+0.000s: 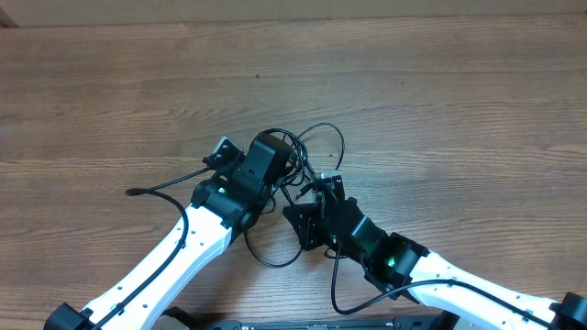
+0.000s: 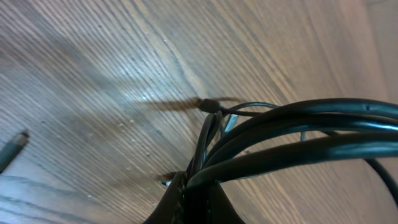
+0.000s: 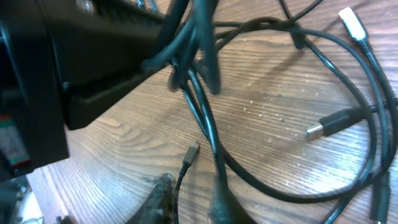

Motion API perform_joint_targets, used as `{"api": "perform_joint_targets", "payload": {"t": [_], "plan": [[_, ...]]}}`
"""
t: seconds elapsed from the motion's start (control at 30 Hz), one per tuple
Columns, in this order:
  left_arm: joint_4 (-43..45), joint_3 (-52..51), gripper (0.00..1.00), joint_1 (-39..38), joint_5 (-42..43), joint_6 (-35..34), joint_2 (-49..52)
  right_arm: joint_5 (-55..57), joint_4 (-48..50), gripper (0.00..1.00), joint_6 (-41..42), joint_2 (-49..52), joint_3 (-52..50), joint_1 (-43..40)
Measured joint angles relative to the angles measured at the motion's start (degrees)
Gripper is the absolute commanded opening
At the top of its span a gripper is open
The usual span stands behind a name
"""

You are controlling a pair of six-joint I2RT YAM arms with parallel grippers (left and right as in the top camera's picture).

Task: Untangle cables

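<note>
While left gripper (image 1: 278,151) clamps cables (image 1: 323,128), right gripper (image 1: 316,191) stands parted — table (image 1: 413,73) spreads wide around.

One left hand (image 1: 282,148), one right hand (image 1: 321,191), one table (image 1: 413,82), one bunch of cables (image 2: 323,113) — at least four plug ends (image 3: 323,129).

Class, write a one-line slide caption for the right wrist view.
Thin black cables looped over the wooden table, a silver plug lying among them.

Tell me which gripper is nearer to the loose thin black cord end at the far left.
Left. The left gripper is right of that cord end, in the cable tangle; the right gripper lies farther right.
</note>
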Motion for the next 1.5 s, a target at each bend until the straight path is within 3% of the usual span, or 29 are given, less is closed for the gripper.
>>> {"api": "perform_joint_targets", "payload": {"t": [0.03, 0.1, 0.23, 0.33, 0.43, 0.63, 1.17, 1.23, 1.3, 1.33, 1.37, 1.5], "plan": [[-0.7, 0.0, 0.04, 0.0, -0.2, 0.1, 0.0, 1.1, -0.1, 0.54, -0.2, 0.0, 0.0, 0.1], [-2.8, 0.0, 0.04, 0.0, -0.8, 0.1, 0.0, 4.0, -0.2, 0.57, -0.3, 0.0, 0.0, 0.0], [-4.6, 0.0, 0.04, 0.0, -1.4, 1.1, 0.0, 7.4, 3.1, 0.57, -0.9, 0.0, 0.0, -0.5], [-4.7, 0.0, 0.04, 0.0, -0.1, 4.2, 0.0, 7.8, 5.4, 0.45, -2.1, 0.0, 0.0, -0.7], [-4.7, 0.0, 0.04, 0.0, 1.6, 6.3, 0.0, 8.5, 5.6, 0.27, -3.1, 0.0, 0.0, -0.7], [-3.8, 0.0, 0.04, 0.0, 2.5, 7.8, 0.0, 8.5, 5.7, 0.06, -3.1, 0.0, 0.0, -0.7], [-0.1, 0.0, 0.04, 0.0, 0.4, 7.2, 0.0, -0.7, 1.4, 0.04, -3.2, 0.0, 0.0, -0.7], [-0.1, 0.0, 0.04, 0.0, 0.3, 6.9, 0.0, -1.4, -0.3, 0.04, -3.2, 0.0, 0.0, -0.7], [-0.1, 0.0, 0.04, 0.0, 0.3, 6.6, 0.0, -1.0, -1.5, 0.26, -3.1, 0.0, 0.0, -0.7], [-0.1, 0.0, 0.04, 0.0, 0.1, 6.6, 0.0, -0.4, -1.7, 0.46, -3.0, 0.0, 0.0, -0.7], [-0.2, 0.0, 0.04, 0.0, -0.5, 6.6, 0.0, 1.1, -1.9, 0.51, -2.8, 0.0, 0.0, -0.7], [-0.5, 0.0, 0.04, 0.0, -1.0, 8.9, 0.0, 5.6, 0.5, 0.54, -3.2, 0.0, 0.0, -0.7]]}}
